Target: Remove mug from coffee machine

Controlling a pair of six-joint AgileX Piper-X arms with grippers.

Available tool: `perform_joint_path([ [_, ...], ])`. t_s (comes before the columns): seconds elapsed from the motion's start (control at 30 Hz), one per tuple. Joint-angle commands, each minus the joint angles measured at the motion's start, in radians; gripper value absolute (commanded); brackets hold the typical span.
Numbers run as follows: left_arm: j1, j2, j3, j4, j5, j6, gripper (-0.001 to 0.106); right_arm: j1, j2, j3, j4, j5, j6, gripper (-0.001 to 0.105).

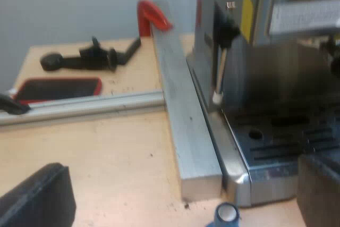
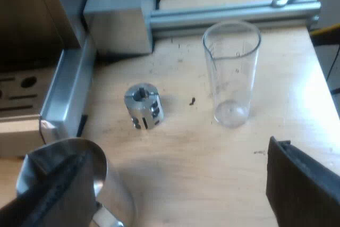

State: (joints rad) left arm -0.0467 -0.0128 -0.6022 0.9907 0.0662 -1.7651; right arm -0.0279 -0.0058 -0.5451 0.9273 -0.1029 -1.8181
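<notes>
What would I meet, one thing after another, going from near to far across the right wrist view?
Metal mug → measuring glass → aluminium rail. I leave out the small slotted metal cylinder, because it lies about level with the glass.

The left claw point(image 1: 175, 198) and right claw point(image 2: 178, 187) have blocky black fingers point(image 1: 32, 198).

Left jaws stand wide apart, fingers point(image 1: 32, 198) angled downward; right jaws apparently spread wide too, pointing down.
</notes>
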Motion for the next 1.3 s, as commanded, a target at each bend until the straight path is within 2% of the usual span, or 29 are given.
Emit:
perform_joint_path([
  [0.03,0.000,-0.140,0.014,-0.020,0.013,-0.011,0.086,-0.002,-0.047,0.017,-0.011,-0.014,-0.011,0.069],
  [0.27,0.000,-0.138,0.057,-0.017,0.016,-0.009,0.086,-0.002,-0.045,0.069,0.002,-0.014,-0.011,0.069],
  [0.57,0.000,-0.138,0.107,-0.013,0.018,-0.009,0.086,-0.002,-0.045,0.070,0.000,-0.014,-0.011,0.069],
  [1.3,0.000,-0.138,0.110,-0.017,0.020,-0.009,0.086,-0.002,-0.045,0.070,0.000,-0.012,-0.011,0.069],
])
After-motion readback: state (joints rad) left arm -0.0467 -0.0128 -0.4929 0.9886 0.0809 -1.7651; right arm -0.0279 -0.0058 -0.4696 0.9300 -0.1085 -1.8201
